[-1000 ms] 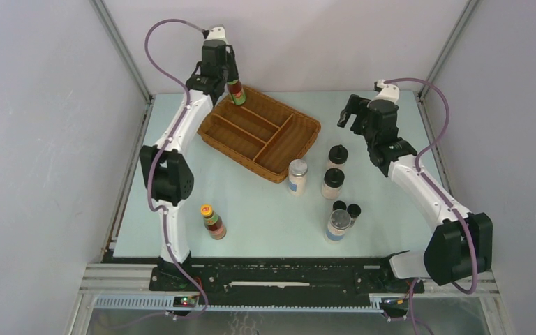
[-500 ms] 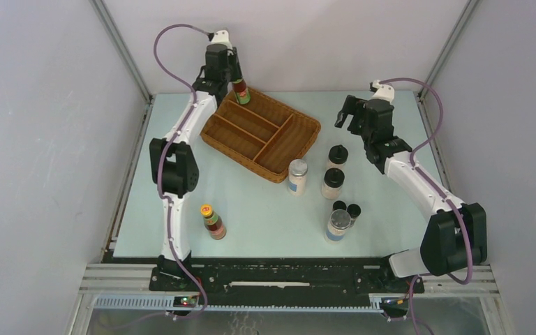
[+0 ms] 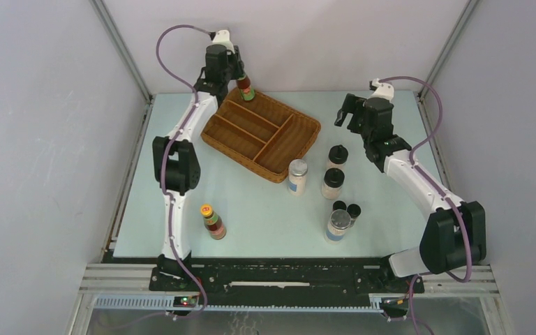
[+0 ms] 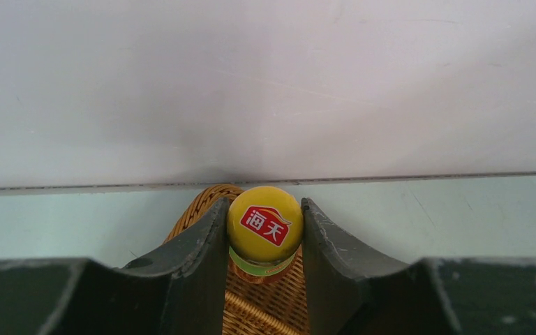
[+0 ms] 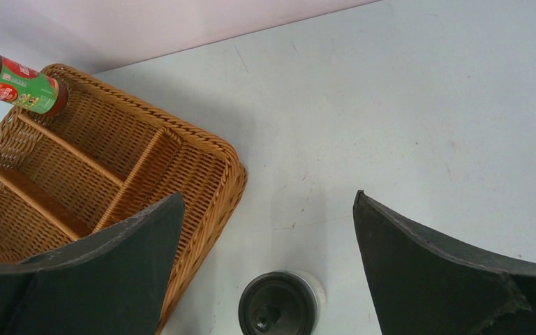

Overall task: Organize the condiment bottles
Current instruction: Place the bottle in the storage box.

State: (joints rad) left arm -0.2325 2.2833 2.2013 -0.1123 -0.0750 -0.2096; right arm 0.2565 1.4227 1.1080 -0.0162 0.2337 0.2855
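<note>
item: slim sauce bottle (image 3: 246,91), yellow cap, clamped just under the cap by left gripper (image 4: 264,213), over far corner of wicker tray (image 3: 313,130). likely rigid, smooth, slippery, light; neck grip suits. right gripper (image 5: 265,216) spread, empty.

A brown wicker tray (image 3: 287,145) sits on a pale green surface (image 3: 265,216). The tray is turned at a slant. Thin walls inside split it into four parts: three long ones side by side, and one more across their ends. Behind the tray stands a plain grey wall (image 3: 321,42). Well in front of the tray, a black bar (image 3: 321,273) runs along the edge of the surface.
</note>
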